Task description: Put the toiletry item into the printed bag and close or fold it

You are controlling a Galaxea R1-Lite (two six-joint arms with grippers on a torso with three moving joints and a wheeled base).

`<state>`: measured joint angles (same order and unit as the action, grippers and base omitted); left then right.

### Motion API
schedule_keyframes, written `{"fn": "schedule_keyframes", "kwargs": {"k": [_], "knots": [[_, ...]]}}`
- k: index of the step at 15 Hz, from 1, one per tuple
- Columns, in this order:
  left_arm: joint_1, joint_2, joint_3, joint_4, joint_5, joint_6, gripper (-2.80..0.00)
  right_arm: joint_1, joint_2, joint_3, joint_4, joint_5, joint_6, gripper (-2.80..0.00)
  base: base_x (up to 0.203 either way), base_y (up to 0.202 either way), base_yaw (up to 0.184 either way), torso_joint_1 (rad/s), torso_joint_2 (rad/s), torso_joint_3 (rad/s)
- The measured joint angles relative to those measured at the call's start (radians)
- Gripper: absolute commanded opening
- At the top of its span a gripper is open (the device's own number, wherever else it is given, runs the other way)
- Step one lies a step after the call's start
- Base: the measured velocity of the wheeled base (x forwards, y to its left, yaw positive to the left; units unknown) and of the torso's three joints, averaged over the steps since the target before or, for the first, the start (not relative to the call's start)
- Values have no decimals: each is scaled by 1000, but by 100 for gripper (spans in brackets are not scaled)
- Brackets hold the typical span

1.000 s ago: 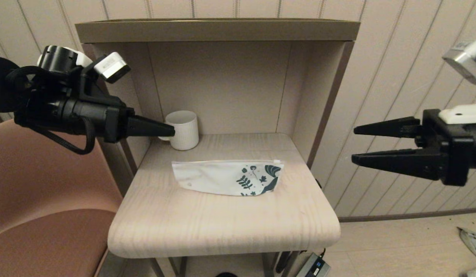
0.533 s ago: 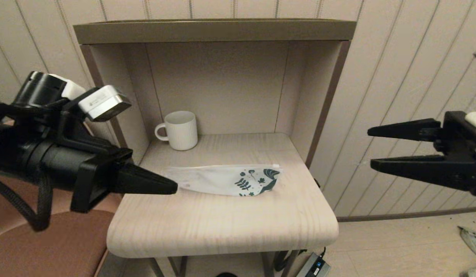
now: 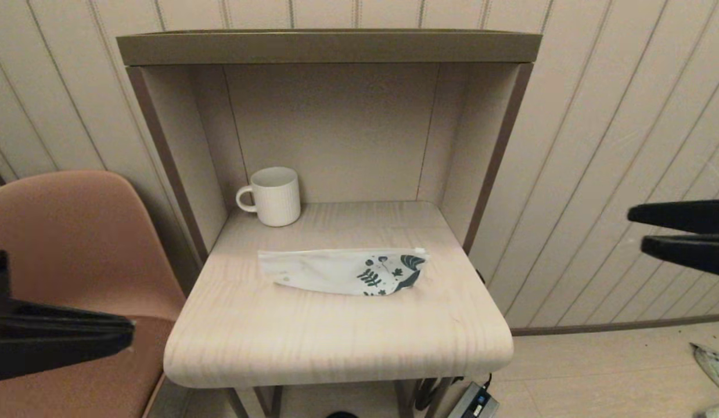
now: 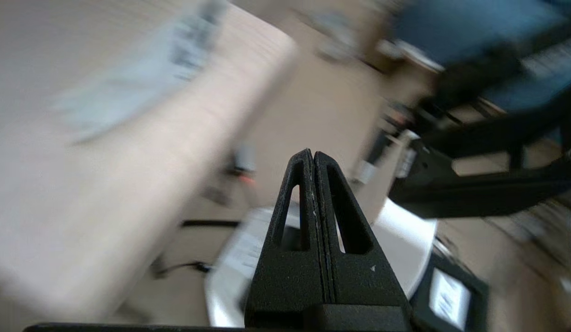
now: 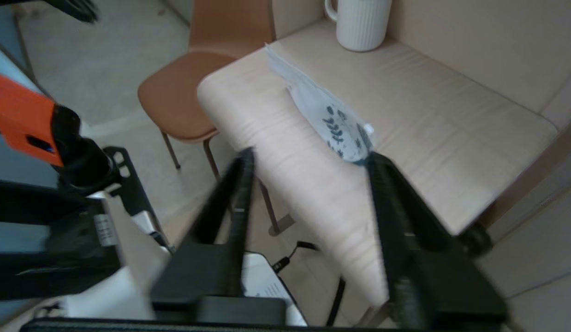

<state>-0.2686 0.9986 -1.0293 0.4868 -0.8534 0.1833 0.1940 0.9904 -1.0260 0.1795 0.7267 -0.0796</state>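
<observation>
**Both arms drawn clear; bag lies flat, toiletry item not in sight**

At the far left, low and off the near-left corner of the table (image 3: 336, 342), the left gripper (image 3: 124, 335) is seen with its two fingers pressed flat together and nothing between them, as the left wrist view confirms. It is held well apart from the bag, over the seat of the brown chair (image 3: 75, 232).

Further right, at the back of the alcove, a white ribbed mug (image 3: 273, 195) is stood upright, untouched. In front of it, near the middle of the table, the printed bag (image 3: 342, 271) is laid flat, its leaf-printed end turned to the right and its small slider (image 3: 419, 250) at the far right corner. The toiletry item cannot be made out anywhere on the table; whether it is already inside the bag cannot be told.

At the right edge, off the table and level with the bag, the right gripper (image 3: 635, 229) is held with a gap between its fingers and nothing in it.

The step is judged to be a retreat after the bag has been handled. If so, only a check of the seal is called for; should the mouth be open, the slider would have to be pinched and drawn along the top edge while the bag is steadied.
</observation>
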Motion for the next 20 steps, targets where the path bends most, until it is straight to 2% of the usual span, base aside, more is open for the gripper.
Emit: {"fn": "schedule_keyframes", "kwargs": {"k": [1, 3, 6, 8, 10, 12, 14, 16, 18, 20], "knots": [[6, -69, 1, 2, 67, -41, -280, -8, -44, 6, 33, -22, 13, -280, 0, 0, 0, 0, 0, 0], [15, -202, -4, 39, 280, -107, -280, -32, -149, 9, 150, -85, 26, -280, 0, 0, 0, 0, 0, 0], [21, -359, -36, 190, 615, -140, -280, -67, -315, 14, 326, -211, 39, -280, 0, 0, 0, 0, 0, 0], [21, -453, -47, 278, 761, -156, -280, -81, -428, 20, 434, -284, 47, -280, 0, 0, 0, 0, 0, 0], [25, -536, -21, 353, 853, -194, -280, -86, -531, 77, 527, -385, 49, -280, 0, 0, 0, 0, 0, 0], [60, -597, 55, 363, 953, -287, -280, -89, -621, 197, 551, -514, 64, -280, 0, 0, 0, 0, 0, 0], [137, -659, 173, 318, 985, -316, -280, -88, -671, 318, 513, -629, 112, -280, 0, 0, 0, 0, 0, 0], [211, -757, 325, 246, 1002, -269, -280, -86, -698, 460, 382, -696, 116, -280, 0, 0, 0, 0, 0, 0], [244, -855, 502, 149, 1017, -187, -280, -88, -710, 604, 221, -794, 85, -280, 0, 0, 0, 0, 0, 0], [260, -922, 679, 36, 1014, -137, -280, -87, -716, 718, 67, -906, 37, -280, 0, 0, 0, 0, 0, 0]]}}
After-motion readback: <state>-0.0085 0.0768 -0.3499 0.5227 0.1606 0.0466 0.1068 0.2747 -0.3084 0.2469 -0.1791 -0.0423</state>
